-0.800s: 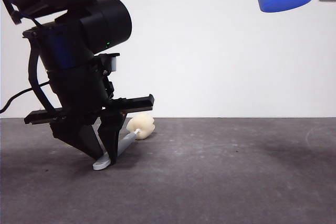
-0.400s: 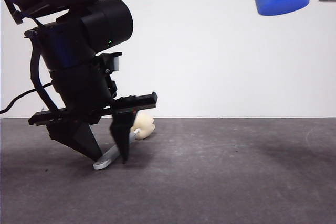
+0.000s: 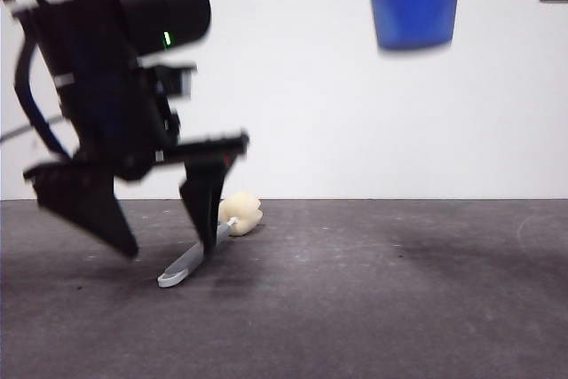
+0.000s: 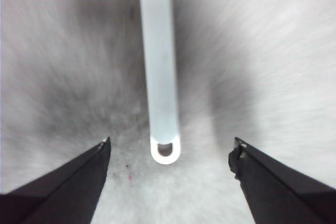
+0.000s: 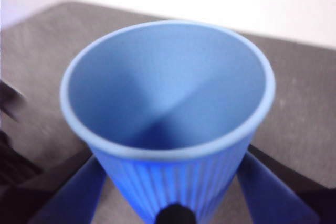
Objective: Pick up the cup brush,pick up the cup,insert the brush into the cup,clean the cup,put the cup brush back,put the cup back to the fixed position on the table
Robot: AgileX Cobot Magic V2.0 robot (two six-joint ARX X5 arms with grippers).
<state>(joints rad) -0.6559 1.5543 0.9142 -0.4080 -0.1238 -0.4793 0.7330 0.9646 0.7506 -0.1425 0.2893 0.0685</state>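
The left claw (image 3: 164, 250) hangs low over the left part of the counter (image 3: 373, 299). Its two black jaws are spread wide and hold nothing. In the front view one jaw points down at the far left, and the other one stands just at the grey handle of the cup brush (image 3: 206, 248); the picture is blurred there, so I cannot tell if this jaw touches the handle.

The cup brush lies on the counter between the two jaws. Its looped tip is nearer to the front camera and a little to the left. The handle goes back and to the right, and the cream-yellow sponge head is at the far end, resting on the counter. In the left wrist view the handle (image 4: 157, 66) lies in the middle of the gap between the jaws of the left claw (image 4: 170, 153), well apart from both tips, with the small loop at its end.

The right claw (image 5: 173, 211) pinches the cup (image 5: 168, 124) on its ribbed wall, well above the base, one jaw on each side, and the open mouth is turned toward the wrist camera. In the front view the cup (image 3: 415, 2) is high in the air at the upper right, well above the counter, with its base pointing down. The inside of the cup looks empty.
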